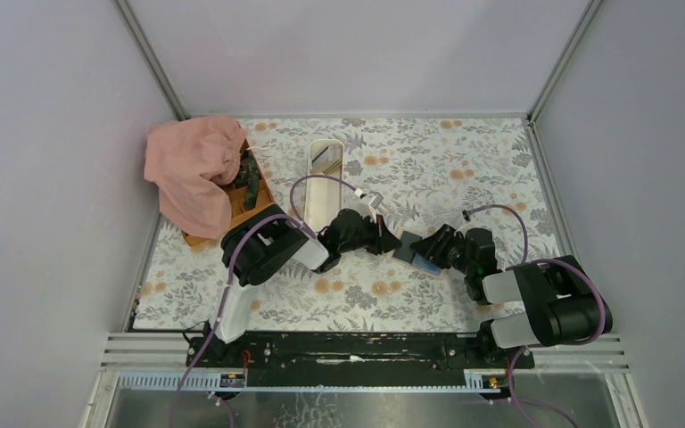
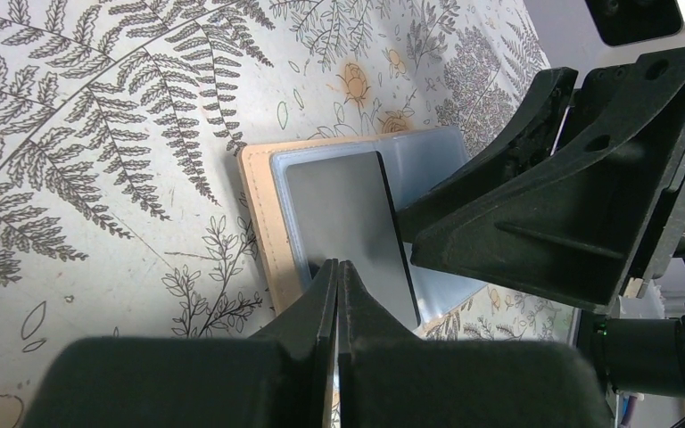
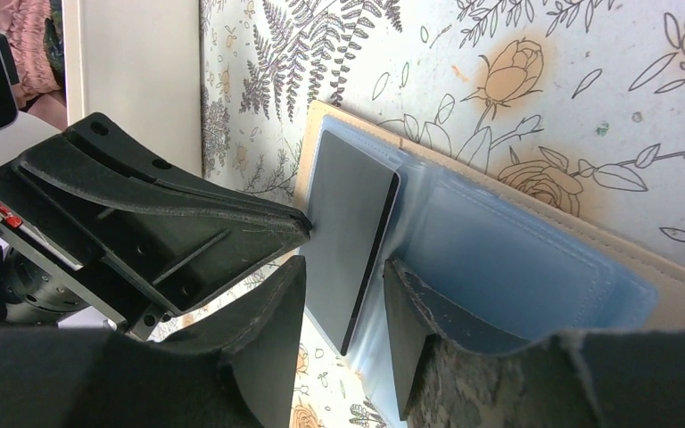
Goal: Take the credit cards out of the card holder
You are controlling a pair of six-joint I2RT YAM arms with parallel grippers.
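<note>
Back-left on the floral bench (image 1: 464, 160), a wooden box (image 1: 266, 189) sat half under a pink cloth (image 1: 192, 169). A long white tray (image 1: 324, 183) stood just behind the left arm, and all three were well apart from the action. What crowded the card holder (image 3: 535, 267) was the two end effectors themselves, nose to nose over it near the middle of the bench.

The left end effector (image 2: 337, 266) was pinched down to a hairline on the edge of a dark grey credit card (image 2: 343, 218). The right end effector (image 3: 345, 267) stood partly open and gripped nothing. One of its fingers (image 3: 419, 312) was down on the pale blue sleeve, and the card's corner lay in the gap.

The holder lay open and flat, its tan cover showing as a rim around light blue plastic pockets. The card was plain and matte, sitting squarely in one pocket.
</note>
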